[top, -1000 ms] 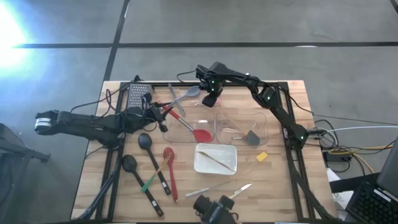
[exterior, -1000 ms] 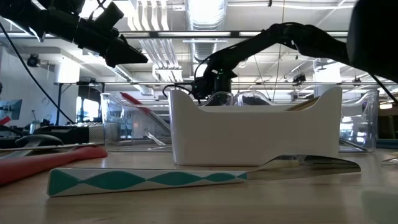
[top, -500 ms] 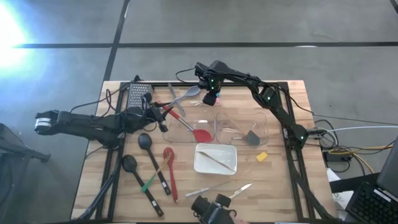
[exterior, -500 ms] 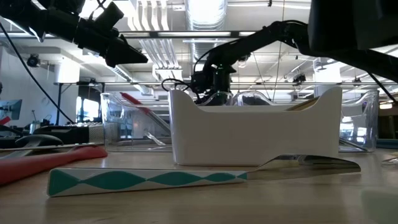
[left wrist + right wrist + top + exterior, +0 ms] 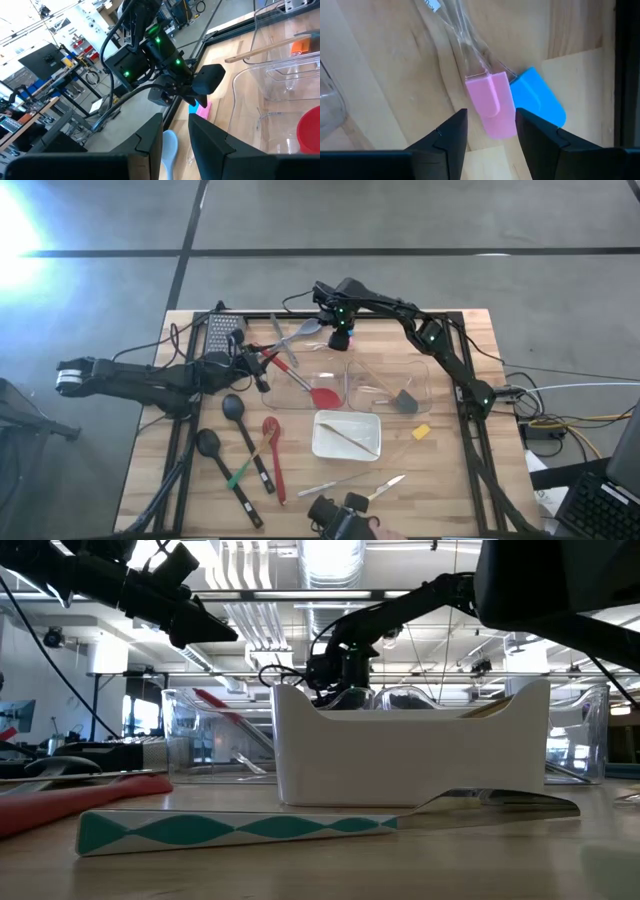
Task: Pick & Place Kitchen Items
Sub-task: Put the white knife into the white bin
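Spatulas (image 5: 492, 110): one pink, one blue

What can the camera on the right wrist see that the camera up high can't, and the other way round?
Only the right wrist view shows the pink spatula plainly, with its clear handle, and the blue spatula tucked beside it, with the right gripper open just above the pink one.

Only the high view shows the whole table: the left gripper by the red spatula, the two black ladles, the white tray and the clear bins.

Both show the wooden tabletop and the right gripper low over its far edge.
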Robot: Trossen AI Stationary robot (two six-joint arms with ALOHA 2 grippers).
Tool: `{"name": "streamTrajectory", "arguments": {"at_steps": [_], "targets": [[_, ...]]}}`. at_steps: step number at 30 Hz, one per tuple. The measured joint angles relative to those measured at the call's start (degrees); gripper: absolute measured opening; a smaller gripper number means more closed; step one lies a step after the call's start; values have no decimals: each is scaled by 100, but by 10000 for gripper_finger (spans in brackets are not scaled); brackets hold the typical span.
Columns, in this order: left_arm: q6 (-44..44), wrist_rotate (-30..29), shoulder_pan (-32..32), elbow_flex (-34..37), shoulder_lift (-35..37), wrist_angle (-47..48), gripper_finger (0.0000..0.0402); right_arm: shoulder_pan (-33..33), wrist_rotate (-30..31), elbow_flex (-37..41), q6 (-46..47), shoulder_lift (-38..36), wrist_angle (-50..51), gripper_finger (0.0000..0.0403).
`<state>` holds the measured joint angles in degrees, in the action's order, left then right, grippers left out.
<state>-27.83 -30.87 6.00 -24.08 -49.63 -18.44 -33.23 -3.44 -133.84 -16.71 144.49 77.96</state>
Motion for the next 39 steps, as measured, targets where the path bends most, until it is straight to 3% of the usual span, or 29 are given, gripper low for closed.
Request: {"name": "streamTrajectory", "arguments": {"at_steps": [6, 19, 39], "targets": [[-2, 0, 0, 0, 0, 0, 99, 0, -2, 0, -2, 0, 359, 141], [-4, 2, -4, 0, 0, 2, 99, 11, -152, -46, -1058, -471, 504, 116], [-2, 7, 19, 0, 0, 0, 99, 79, -6, -57, -2269, -531, -1107, 60]]}}
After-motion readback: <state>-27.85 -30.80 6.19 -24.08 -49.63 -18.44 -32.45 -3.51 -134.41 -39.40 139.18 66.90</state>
